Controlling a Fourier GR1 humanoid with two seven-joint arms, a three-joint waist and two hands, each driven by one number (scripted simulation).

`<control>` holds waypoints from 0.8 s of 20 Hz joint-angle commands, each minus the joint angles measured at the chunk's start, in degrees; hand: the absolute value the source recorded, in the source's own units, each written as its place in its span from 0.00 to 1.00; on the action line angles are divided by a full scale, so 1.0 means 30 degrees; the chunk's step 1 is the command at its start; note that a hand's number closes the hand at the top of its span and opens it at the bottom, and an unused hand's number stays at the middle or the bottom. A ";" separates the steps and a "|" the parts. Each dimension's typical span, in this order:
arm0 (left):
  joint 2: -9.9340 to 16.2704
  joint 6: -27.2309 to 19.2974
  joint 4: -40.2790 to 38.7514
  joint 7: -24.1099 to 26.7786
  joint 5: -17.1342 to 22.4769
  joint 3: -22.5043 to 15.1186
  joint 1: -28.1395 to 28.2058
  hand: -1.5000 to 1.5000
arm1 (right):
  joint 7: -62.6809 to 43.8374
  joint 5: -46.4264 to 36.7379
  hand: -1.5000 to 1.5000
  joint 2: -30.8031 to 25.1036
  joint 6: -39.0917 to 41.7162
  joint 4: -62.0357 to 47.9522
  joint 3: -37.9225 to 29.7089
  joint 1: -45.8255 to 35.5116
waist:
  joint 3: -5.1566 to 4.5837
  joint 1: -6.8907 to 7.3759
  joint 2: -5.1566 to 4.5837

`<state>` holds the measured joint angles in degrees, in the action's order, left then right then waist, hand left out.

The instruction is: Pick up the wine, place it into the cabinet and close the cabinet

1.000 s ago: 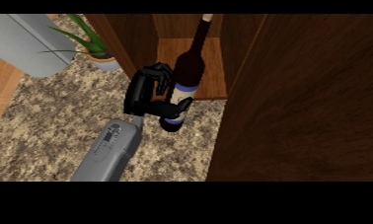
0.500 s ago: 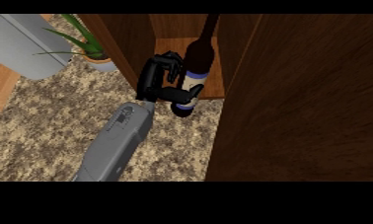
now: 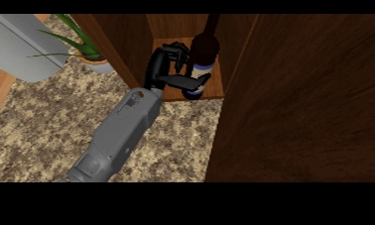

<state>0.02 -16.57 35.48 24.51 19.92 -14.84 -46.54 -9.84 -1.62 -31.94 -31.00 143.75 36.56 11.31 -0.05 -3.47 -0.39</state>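
Wine bottle at the cabinet shelf, in my hand.
I see my one visible hand [image 3: 167, 68] curled around the wine bottle [image 3: 203, 55], holding it upright inside the open cabinet [image 3: 124, 40], its base on the shelf's front edge.

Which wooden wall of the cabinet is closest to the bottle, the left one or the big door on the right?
The right one. The bottle, held by the hand, stands right beside the big door; the left wall lies beyond the hand.

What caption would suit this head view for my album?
Robot's left hand holds a wine bottle upright inside the open wooden cabinet.
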 commanded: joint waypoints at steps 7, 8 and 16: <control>-0.0008 -0.1369 -0.4589 -0.0965 0.1407 0.0371 -0.3800 1.00 | -0.0370 0.1485 0.00 -0.0215 0.0772 0.2806 -0.0019 0.1007 | 0.0004 -0.0520 -0.0205; -0.0008 -0.1227 -0.5197 -0.0137 0.1171 0.0987 -0.3857 1.00 | -0.0304 0.1188 0.00 -0.0482 0.0765 0.3318 0.0080 0.1401 | -0.0003 -0.0602 -0.0232; 0.0000 -0.0844 -0.7521 0.0449 0.1596 0.2116 -0.4892 1.00 | 0.0754 0.1775 0.00 -0.0502 0.1256 0.2834 -0.0120 0.2196 | 0.0011 -0.0774 -0.0340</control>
<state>0.01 -19.28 16.07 25.63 24.40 -9.91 -59.03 -5.10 -0.20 -31.99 -27.92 143.36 36.32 14.26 -0.05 -5.64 -1.35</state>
